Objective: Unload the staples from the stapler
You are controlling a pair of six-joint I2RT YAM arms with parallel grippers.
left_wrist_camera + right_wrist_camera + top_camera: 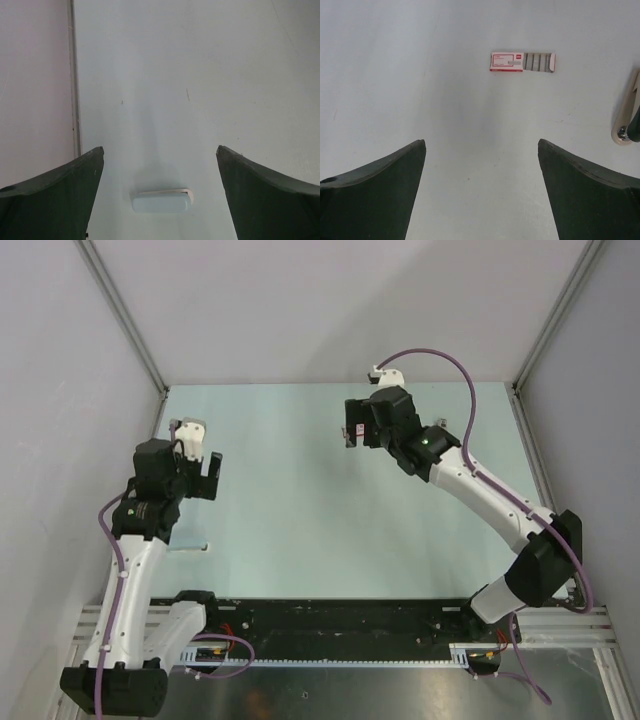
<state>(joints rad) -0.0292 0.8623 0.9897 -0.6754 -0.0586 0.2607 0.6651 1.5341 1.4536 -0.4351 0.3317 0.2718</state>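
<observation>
Left gripper [160, 149] hangs over the table [200, 75] with its jaws wide apart and nothing held. The pale oblong body lying below, between its fingers, is judged to be the stapler [161, 201]. Right gripper [481, 142] is likewise spread and empty, with a staple box [522, 62] ahead of it. Step in hand: approach. Next move: descend, pin the stapler, open its magazine.

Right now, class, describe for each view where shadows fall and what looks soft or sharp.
Top external: even, diffuse light; only faint shadows on the table. Left wrist: a pale shadow streaks above the stapler; the dark fingers look soft-edged. Right wrist: the staple box is sharp, its print unreadable.
</observation>
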